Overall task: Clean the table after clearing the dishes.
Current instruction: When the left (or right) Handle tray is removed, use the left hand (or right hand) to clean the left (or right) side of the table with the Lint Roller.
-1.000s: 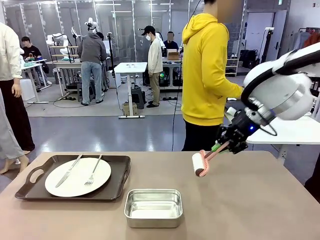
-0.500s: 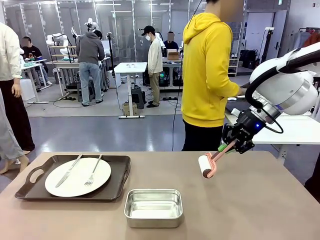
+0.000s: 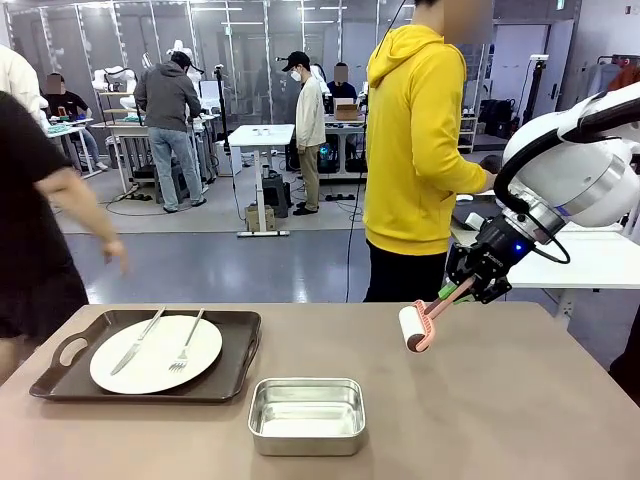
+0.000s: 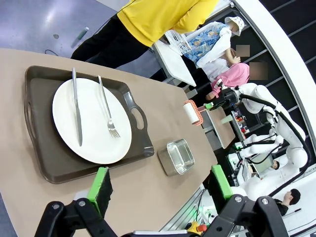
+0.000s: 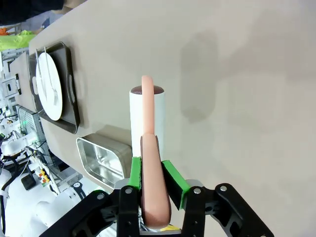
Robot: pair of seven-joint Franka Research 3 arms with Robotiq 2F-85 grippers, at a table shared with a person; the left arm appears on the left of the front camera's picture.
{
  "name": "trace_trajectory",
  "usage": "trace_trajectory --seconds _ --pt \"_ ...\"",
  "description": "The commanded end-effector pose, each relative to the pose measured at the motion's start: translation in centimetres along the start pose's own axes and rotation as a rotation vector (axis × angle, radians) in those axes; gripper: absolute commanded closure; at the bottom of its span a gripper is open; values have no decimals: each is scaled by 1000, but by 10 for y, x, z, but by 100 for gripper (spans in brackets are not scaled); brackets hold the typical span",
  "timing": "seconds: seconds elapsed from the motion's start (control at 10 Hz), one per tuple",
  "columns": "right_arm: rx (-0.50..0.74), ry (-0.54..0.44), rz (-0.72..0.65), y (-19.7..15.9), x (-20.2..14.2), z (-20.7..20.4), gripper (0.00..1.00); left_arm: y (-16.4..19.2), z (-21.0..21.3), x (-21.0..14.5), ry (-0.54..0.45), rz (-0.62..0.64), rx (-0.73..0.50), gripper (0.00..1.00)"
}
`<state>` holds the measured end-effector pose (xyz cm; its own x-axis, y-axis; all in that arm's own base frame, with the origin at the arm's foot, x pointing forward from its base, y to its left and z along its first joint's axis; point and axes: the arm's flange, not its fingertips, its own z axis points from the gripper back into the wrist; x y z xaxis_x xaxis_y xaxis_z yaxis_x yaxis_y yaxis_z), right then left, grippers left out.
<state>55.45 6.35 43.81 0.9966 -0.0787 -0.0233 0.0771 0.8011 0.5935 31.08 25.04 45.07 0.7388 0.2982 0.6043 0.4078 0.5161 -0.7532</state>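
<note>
In the front view the right pincer (image 3: pixel 450 293) grips a roller (image 3: pixel 411 328) over the matte grey-brown bench (image 3: pixel 520 420), yet a tray (image 3: pixel 60 352) with a white plate (image 3: pixel 150 358) sits at its left end; rolling now could knock it. In the left wrist view the left pincer (image 4: pixel 160 185) gapes empty near that tray. In the right wrist view the handle (image 5: pixel 150 163) is pinched far from the roll, so pressing may twist it.
</note>
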Motion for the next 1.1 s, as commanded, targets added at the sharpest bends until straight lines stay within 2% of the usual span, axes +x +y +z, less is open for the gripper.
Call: trace_trajectory --seconds 0.0,0.3,0.4,0.5,0.6,0.9,1.0 --pt "9 -14 -4 2 -3 2 77 -2 2 0 -10 -8 -13 0" --pt "0 0 0 0 0 0 77 -2 2 0 -10 -8 -13 0" --pt "29 17 -48 5 1 -12 77 -2 2 0 -10 -8 -13 0" --pt "-19 -34 -82 10 -1 -27 77 -2 2 0 -10 -8 -13 0" --pt "-33 -17 -96 10 -6 -39 77 -2 2 0 -10 -8 -13 0" --pt "-91 -57 -85 -2 -18 -72 77 -2 2 0 -10 -8 -13 0" --pt "-83 -40 -85 -4 -20 -81 77 -2 2 0 -10 -8 -13 0"
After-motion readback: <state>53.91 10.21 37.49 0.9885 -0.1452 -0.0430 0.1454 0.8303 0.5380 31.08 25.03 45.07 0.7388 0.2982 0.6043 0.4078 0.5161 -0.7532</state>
